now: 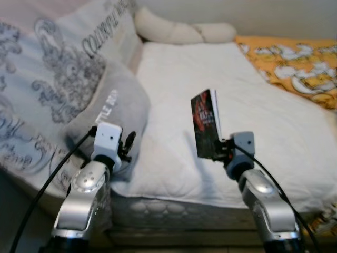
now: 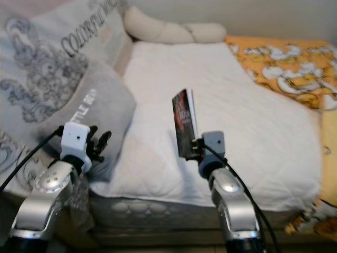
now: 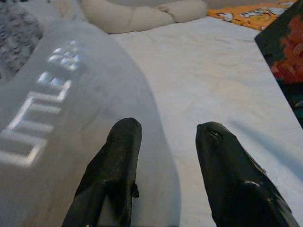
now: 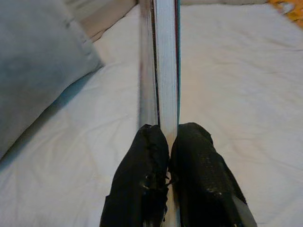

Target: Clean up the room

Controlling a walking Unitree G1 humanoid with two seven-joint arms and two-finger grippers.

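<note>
Right gripper is pinching a thin paperback book with a dark red-and-black cover by its lower edge, black fingers pressed tight on both faces, white page edges facing the wrist camera. Book is standing upright in the air above the white quilted bed cover, near the front edge of the bed, cover side facing the robot's left. Silver right arm is reaching up from below the mattress edge.

Left gripper is hanging with its two black fingers spread wide apart, holding nothing, just beside the grey plush pillow with white lettering, over the pillow's edge where it is meeting the white cover. Silver left arm is rising at the bed's front left corner.

Grey pillow is leaning against a large pale pillow with grey ornamental print and dark lettering. A cream bolster-shaped cushion is lying at the head of the bed by the wall. An orange blanket with white cartoon pattern is covering the far right side of the bed, well apart from the book
</note>
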